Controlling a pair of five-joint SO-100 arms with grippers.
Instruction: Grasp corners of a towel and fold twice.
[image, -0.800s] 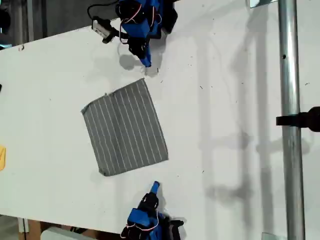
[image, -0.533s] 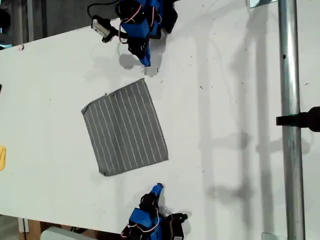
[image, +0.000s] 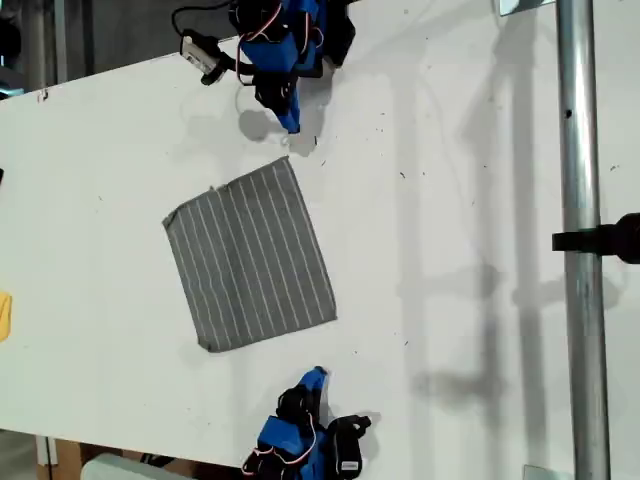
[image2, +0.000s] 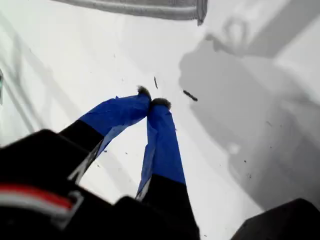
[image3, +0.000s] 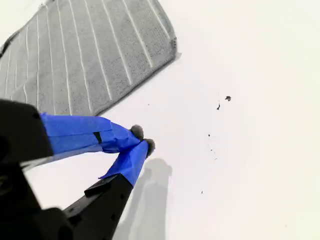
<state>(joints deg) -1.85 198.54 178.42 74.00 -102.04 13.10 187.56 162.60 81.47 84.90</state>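
Exterior view: towel (image: 250, 255) flat between both closed pincers.

White table (image: 470, 200), metal pole (image: 580, 150), perhaps dark floor beyond.

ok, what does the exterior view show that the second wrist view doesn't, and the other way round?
Exterior only: the whole towel lying flat, my first gripper, and a metal pole.
Second wrist only: up close, my second gripper has its fingers closed, tips touching, holding nothing.
Both: the towel corner nearest that gripper, apart from it, and the white table.
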